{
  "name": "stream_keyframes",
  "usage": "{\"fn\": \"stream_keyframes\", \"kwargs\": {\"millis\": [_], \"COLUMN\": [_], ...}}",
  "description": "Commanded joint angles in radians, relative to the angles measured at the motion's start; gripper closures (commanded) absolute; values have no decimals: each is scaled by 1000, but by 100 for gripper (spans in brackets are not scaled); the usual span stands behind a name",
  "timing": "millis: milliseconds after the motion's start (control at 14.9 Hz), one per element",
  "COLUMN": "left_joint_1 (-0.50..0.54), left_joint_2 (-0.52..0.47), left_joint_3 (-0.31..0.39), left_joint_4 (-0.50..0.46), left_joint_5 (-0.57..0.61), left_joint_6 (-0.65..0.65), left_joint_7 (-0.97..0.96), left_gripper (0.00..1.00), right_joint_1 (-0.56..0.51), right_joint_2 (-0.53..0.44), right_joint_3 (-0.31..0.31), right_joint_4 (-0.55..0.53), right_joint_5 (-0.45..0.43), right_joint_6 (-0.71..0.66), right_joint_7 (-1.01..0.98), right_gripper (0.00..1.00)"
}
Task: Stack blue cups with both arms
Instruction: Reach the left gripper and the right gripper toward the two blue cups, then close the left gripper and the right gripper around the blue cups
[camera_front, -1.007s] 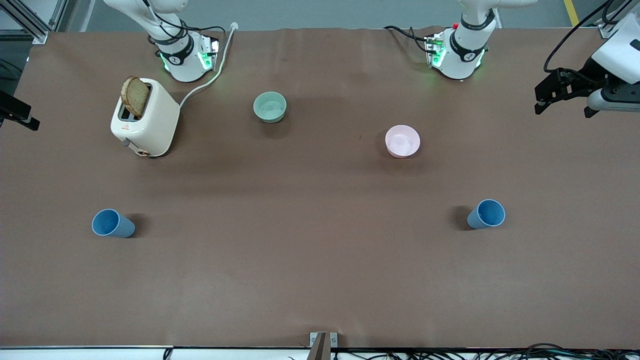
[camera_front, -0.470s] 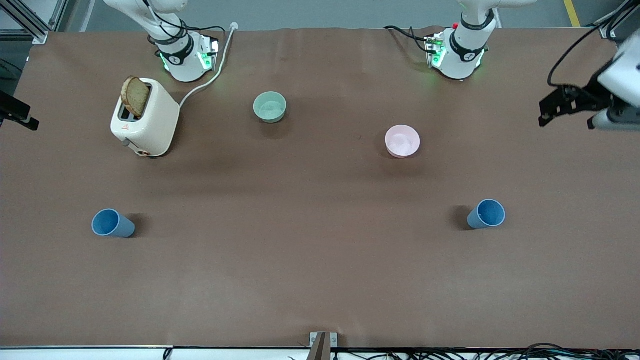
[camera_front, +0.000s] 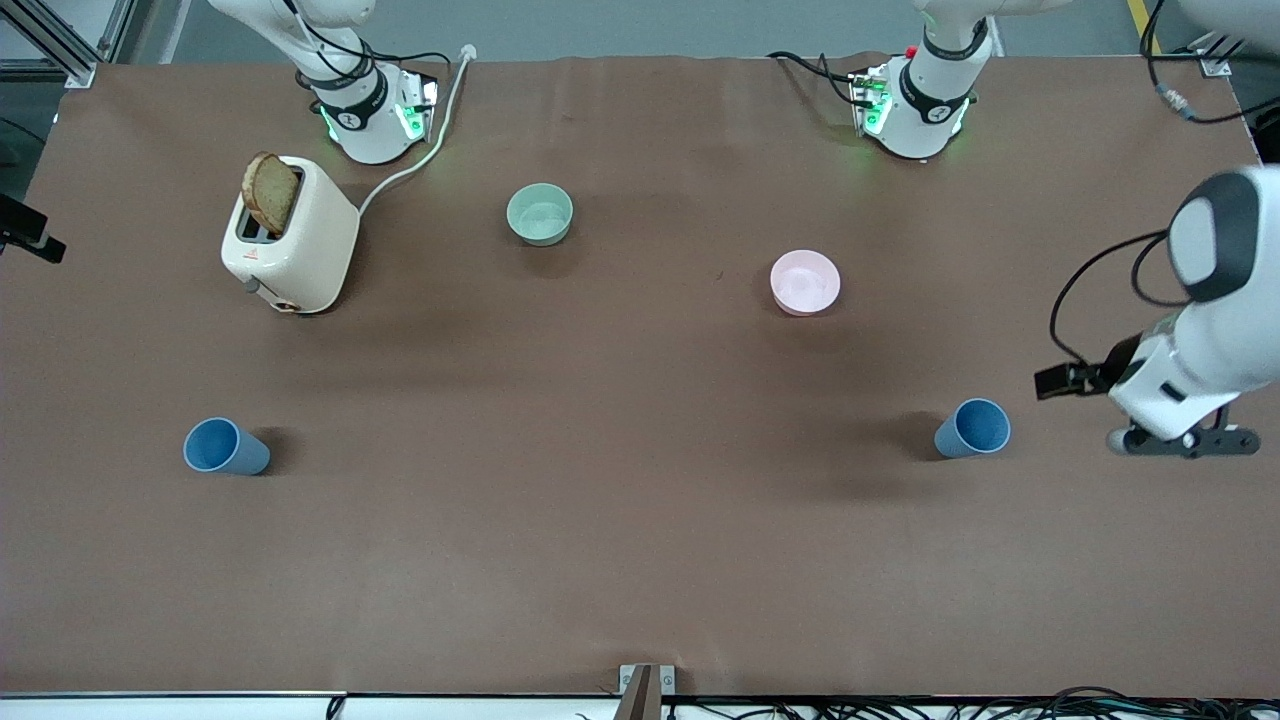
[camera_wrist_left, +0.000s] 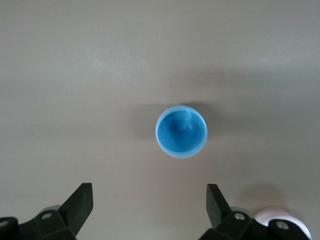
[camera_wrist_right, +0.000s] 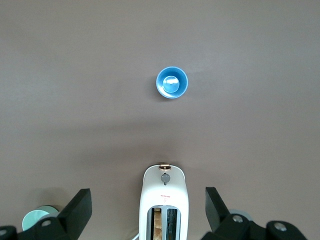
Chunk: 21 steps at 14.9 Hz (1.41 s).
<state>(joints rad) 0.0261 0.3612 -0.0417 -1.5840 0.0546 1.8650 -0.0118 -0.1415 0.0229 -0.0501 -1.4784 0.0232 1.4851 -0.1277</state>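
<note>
- Since a second ago, my left arm has swung down from the bench corner beside its base toward the front edge; my left tool (camera_wrist_left: 149, 210) now hangs over the bench top, near one blue cup (camera_front: 973, 428), and nothing on the bench has shifted.
- Its fingers (camera_wrist_left: 80, 202) are spread wide and empty in the left wrist view, with that cup (camera_wrist_left: 181, 131) seen mouth-up between them and farther out; I judge this lines up a grasp across the rim.
- My right tool (camera_wrist_right: 149, 210) waits off the opposite end edge, barely in the front view; its fingers (camera_wrist_right: 216, 205) also stand wide with nothing in them, high over the toaster (camera_wrist_right: 165, 202), looking toward the other blue cup (camera_wrist_right: 172, 82).
- That second cup (camera_front: 225, 447) stands upright near the right arm's end of the bench, nearer the front edge than the toaster (camera_front: 290, 235) with its slice of bread (camera_front: 270, 192).
- Both cups are well apart, each within its own arm's reach, which is why both arms are needed; no stacking is done yet.
- Mint-green bowl (camera_front: 540, 214) and pink bowl (camera_front: 805, 282) sit toward the back edge, out of the way.
</note>
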Motion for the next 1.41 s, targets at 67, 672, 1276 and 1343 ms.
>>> {"fn": "stream_keyframes", "kwargs": {"millis": [67, 672, 1276, 1343], "left_joint_1": [15, 21, 9, 11], "left_joint_2": [27, 102, 98, 75], "left_joint_3": [-3, -6, -65, -93], "left_joint_4": [-131, -272, -248, -249], "left_joint_5": [4, 2, -88, -87], "left_joint_6": [216, 367, 349, 336], "left_joint_7": [-10, -7, -34, -40], "left_gripper": [0, 57, 99, 99], "right_joint_1": [-61, -102, -104, -102], "right_joint_2": [107, 517, 585, 585], "right_joint_3": [9, 13, 16, 16], "right_joint_4": [-3, -3, -152, -157], "right_joint_5": [6, 67, 107, 106], "right_joint_6": [128, 558, 650, 658], "right_joint_7": [-13, -113, -155, -155], "right_gripper": [0, 0, 23, 38]}}
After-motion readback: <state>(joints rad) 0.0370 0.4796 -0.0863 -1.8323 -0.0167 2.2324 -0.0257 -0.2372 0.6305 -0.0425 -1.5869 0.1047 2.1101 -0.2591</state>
